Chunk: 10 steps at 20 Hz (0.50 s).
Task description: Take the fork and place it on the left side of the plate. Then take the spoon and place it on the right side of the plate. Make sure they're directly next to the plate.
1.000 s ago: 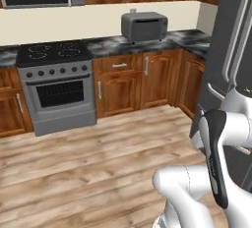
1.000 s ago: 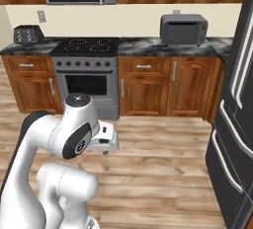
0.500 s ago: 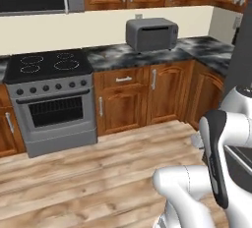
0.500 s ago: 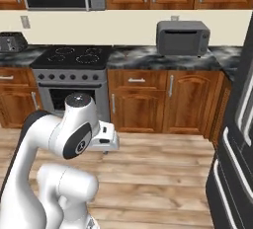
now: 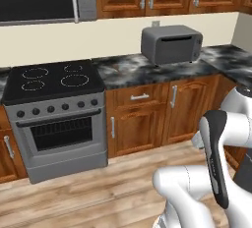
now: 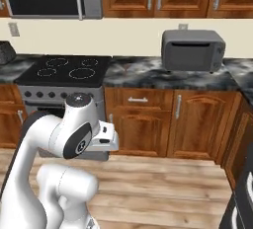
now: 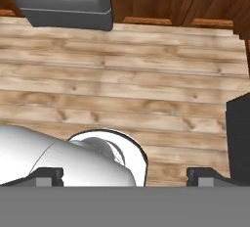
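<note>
Dark marbled stone tops the counter (image 5: 128, 72) in the left base view, carrying a grey toaster oven (image 5: 171, 43) beside a black stove (image 5: 53, 80).

The right base view shows the same toaster oven (image 6: 193, 50), stove (image 6: 66, 69) and wooden cabinets (image 6: 168, 124).

In the hand view, the pincer (image 7: 124, 174) hangs above a plank floor (image 7: 146, 89), its tips spread wide, holding nothing. Where the fork, spoon and plate lie, I cannot tell.

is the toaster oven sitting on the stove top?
No. In the right base view the toaster oven stands on the dark marbled counter to the right of the stove, apart from its burners.
</note>
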Motion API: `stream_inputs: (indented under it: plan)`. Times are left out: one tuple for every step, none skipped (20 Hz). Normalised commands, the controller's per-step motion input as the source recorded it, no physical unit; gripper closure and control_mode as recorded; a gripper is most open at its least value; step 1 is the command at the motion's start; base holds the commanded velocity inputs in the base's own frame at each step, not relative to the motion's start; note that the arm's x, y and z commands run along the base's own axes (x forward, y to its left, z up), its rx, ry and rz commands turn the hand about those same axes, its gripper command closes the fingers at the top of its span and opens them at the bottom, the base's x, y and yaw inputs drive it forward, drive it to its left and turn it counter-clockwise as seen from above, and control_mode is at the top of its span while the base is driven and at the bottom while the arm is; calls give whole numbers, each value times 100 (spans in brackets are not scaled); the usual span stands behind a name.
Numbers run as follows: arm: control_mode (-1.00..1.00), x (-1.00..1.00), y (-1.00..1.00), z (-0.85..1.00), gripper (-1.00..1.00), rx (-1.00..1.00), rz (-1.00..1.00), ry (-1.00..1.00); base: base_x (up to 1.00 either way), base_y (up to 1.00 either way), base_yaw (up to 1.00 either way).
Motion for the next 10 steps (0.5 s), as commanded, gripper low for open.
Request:
stream_inputs:
  plan:
    - [100, 0, 0, 0, -100, 0, 0, 0, 100, 0, 5]
    - [100, 0, 0, 0, -100, 0, 0, 0, 100, 0, 6]
    - [100, 0, 0, 0, -100, 0, 0, 0, 100, -6, 8]
    - [100, 0, 0, 0, -100, 0, 0, 0, 100, -17, 9]
    - [100, 0, 0, 0, -100, 0, 0, 0, 100, -13, 8]
    - [100, 0, 0, 0, -100, 0, 0, 0, 100, -5, 7]
    - [100, 0, 0, 0, -100, 0, 0, 0, 100, -4, 7]
    - [100, 0, 0, 0, -100, 0, 0, 0, 100, 0, 6]
    - [100, 0, 0, 0, -100, 0, 0, 0, 100, 0, 6]
    - [100, 0, 0, 0, -100, 0, 0, 0, 100, 0, 5]
